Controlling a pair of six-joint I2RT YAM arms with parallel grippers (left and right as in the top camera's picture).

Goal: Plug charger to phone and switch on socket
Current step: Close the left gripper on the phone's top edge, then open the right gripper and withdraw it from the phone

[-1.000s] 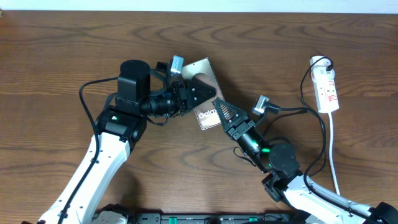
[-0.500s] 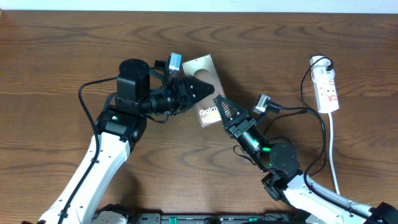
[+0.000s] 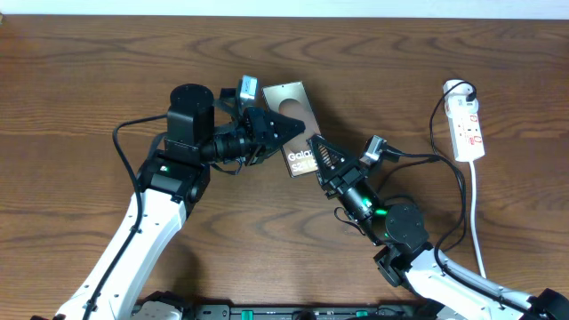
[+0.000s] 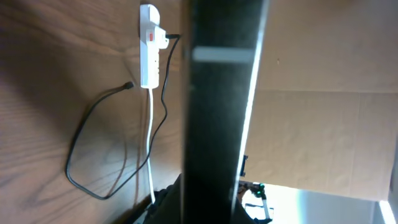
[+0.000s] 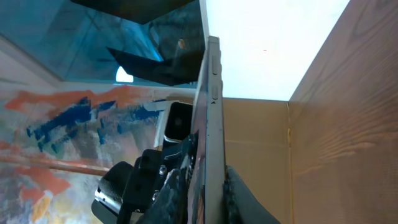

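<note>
The phone (image 3: pixel 300 107), a grey-brown slab with white "Galaxy" lettering, is held off the table between both grippers. My left gripper (image 3: pixel 284 125) is shut on its left side; the left wrist view shows the phone only as a dark edge-on bar (image 4: pixel 217 106). My right gripper (image 3: pixel 317 153) is opening slightly at its lower edge, and the right wrist view shows the phone edge-on (image 5: pixel 213 112) between the fingers (image 5: pixel 212 193). The white socket (image 3: pixel 468 127) lies at the far right and also shows in the left wrist view (image 4: pixel 149 46). The thin black charger cable (image 3: pixel 434 120) loops beside it, its plug tip (image 4: pixel 129 85) loose on the table.
The socket's white cord (image 3: pixel 477 213) runs toward the front edge and shows in the left wrist view (image 4: pixel 151 137). The right arm's base (image 3: pixel 404 227) sits front right, the left arm (image 3: pixel 169 169) at left. Brown wooden table (image 3: pixel 80 80) all round.
Both grippers moved slightly away from the front edge with the phone, which turned a little more upright in the overhead view. Socket and cable have not moved.
</note>
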